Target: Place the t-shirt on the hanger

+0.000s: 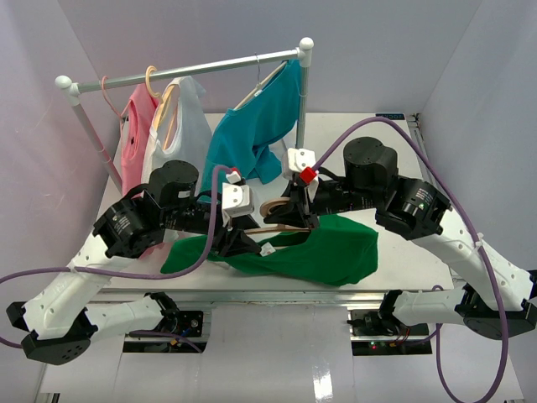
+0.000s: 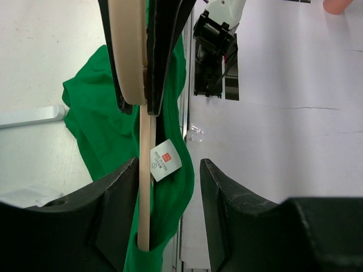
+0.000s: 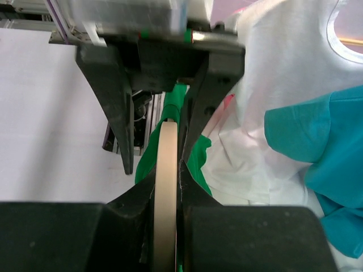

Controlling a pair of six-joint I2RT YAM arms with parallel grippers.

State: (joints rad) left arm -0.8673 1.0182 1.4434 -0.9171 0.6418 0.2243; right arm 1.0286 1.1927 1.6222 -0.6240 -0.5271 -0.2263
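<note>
My right gripper (image 3: pixel 167 192) pinches the hanger (image 3: pixel 167 153) steady while my left gripper (image 2: pixel 169 170), jaws half apart, straddles the t-shirt (image 1: pixel 336 252) collar to feed it on.

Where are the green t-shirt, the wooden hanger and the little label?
t-shirt (image 1: pixel 340 248): top view, on its spread body.
hanger (image 3: pixel 167 187): right wrist view, on its thick hook.
label (image 2: pixel 165 161): left wrist view, on its printed face.
</note>
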